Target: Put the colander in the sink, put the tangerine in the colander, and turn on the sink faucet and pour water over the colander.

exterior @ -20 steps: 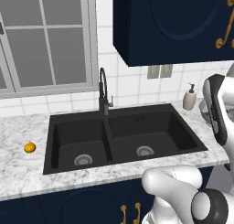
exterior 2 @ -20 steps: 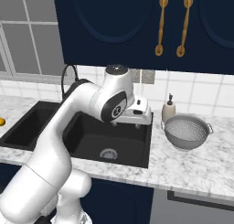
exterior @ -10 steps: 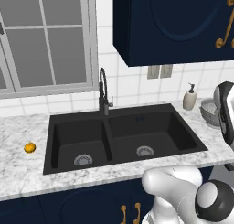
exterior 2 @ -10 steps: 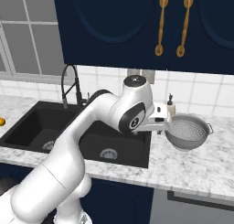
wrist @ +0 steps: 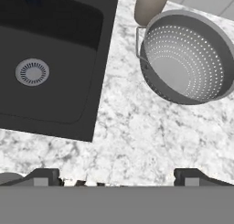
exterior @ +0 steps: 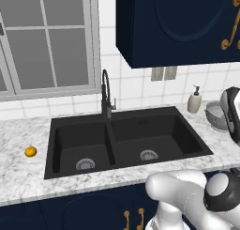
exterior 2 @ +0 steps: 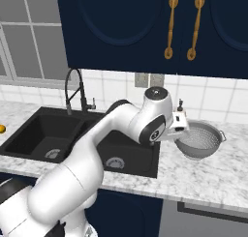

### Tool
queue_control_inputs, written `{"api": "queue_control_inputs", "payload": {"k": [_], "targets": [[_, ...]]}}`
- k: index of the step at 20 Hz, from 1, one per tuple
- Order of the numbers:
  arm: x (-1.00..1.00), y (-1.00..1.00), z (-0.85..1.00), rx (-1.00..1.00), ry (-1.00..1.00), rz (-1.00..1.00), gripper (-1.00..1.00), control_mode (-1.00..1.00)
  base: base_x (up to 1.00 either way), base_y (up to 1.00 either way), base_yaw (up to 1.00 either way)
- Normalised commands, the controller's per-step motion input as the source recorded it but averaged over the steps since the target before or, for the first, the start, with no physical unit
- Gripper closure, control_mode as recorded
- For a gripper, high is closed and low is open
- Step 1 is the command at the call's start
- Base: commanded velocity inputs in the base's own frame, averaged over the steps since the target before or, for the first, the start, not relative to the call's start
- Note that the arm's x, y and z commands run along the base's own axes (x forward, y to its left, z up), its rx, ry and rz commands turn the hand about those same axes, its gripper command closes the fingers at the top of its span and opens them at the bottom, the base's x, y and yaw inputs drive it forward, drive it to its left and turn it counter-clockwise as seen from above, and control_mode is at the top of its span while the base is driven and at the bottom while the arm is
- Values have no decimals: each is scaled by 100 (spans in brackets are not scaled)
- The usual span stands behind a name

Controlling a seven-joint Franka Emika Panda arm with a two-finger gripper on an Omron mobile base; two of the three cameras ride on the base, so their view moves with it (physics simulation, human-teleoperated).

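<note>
In the hand view the two dark fingertips stand wide apart with nothing between them, and the gripper hangs over bare marble counter between the sink and the colander. From the right base view the fingers are hidden behind the white wrist, which also covers the colander's left rim. The colander sits upright on the counter right of the sink, touching or just beside a beige soap bottle cut off at the frame's top. The tangerine lies on the counter left of the sink, well apart; the sink faucet stands behind the divider. Since half a second ago the hand has swung further right, closer to the colander.
</note>
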Motion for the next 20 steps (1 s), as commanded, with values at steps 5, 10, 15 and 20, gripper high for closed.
{"api": "queue_control_inputs", "payload": {"k": [5,10,15,20], "targets": [[48,-22,-17,0,0,8,-100,-100,0,0,0],[39,-23,-17,0,0,6,-100,-100,0,0,0],[36,-12,-13,0,0,4,-100,-100,0,0,0],[28,-16,-17,0,0,5,-100,-100,0,0,0]]}}
